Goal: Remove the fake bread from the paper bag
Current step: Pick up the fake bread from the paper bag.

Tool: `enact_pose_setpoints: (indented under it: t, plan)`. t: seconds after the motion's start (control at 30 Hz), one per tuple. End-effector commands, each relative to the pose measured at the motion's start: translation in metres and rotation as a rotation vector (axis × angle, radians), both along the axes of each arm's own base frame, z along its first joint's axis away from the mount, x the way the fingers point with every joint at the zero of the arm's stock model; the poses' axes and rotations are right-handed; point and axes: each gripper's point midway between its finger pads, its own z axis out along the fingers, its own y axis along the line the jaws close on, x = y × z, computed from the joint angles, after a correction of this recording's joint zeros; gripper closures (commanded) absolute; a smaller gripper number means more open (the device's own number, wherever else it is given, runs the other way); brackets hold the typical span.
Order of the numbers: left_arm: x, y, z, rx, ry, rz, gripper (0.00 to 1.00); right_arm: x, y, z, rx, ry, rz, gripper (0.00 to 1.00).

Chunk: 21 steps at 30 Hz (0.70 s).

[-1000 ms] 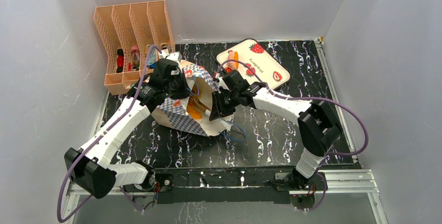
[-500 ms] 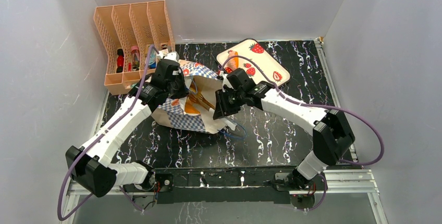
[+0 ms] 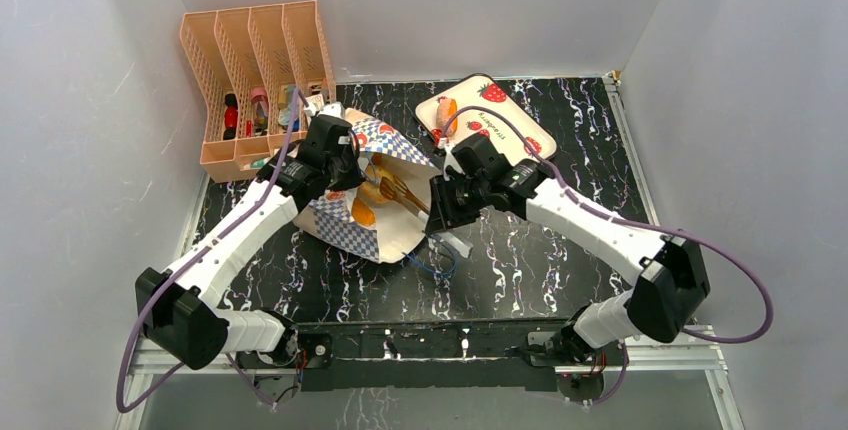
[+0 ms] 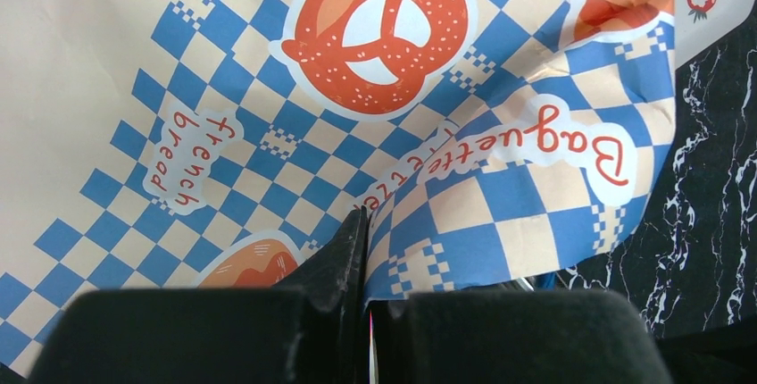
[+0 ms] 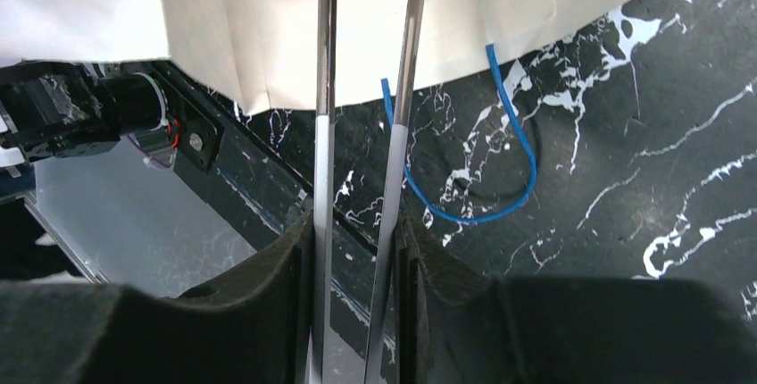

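"Where was the fake bread (image 3: 364,213)?"

"Orange pieces lay inside the paper bag (image 3: 345,235), which was on its side. The right gripper (image 5: 357,232) faced its mouth, jaws clamped on metal tongs (image 5: 406,89)."

"And the left gripper (image 4: 361,223)?"

"Jaws together, pinching the bag's rim. It needed to hold the mouth up off the bench (image 3: 500,280), so the tongs could close squarely on one piece and not on paper."

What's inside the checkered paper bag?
Orange-brown toy bread pieces show through the cream, blue-chequered paper bag's open mouth, with metal tongs poking in. The bag's walls hide anything deeper.
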Motion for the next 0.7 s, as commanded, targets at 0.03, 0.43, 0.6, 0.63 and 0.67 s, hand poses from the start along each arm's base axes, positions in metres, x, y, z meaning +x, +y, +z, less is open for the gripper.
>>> enact_pose_setpoints:
  t: [0.03, 0.43, 0.6, 0.63, 0.67]
  plan:
    - [-0.003, 0.007, -0.006, -0.002, 0.002, 0.046, 1.0, -0.009, -0.012, 0.032, 0.042, -0.066, -0.023, 1.0]
    - [-0.01, 0.023, -0.008, -0.024, 0.01, 0.193, 1.0, -0.038, -0.054, 0.046, 0.014, -0.066, -0.12, 1.0]
    - [-0.013, 0.031, -0.006, -0.019, 0.007, 0.226, 1.0, -0.044, -0.063, 0.061, 0.035, -0.074, -0.172, 1.0]
    - [-0.013, 0.033, -0.006, -0.018, 0.008, 0.232, 1.0, -0.045, -0.065, 0.063, 0.039, -0.072, -0.184, 1.0]
    - [-0.013, 0.035, -0.005, -0.017, 0.008, 0.237, 1.0, -0.045, -0.067, 0.066, 0.041, -0.077, -0.198, 1.0]
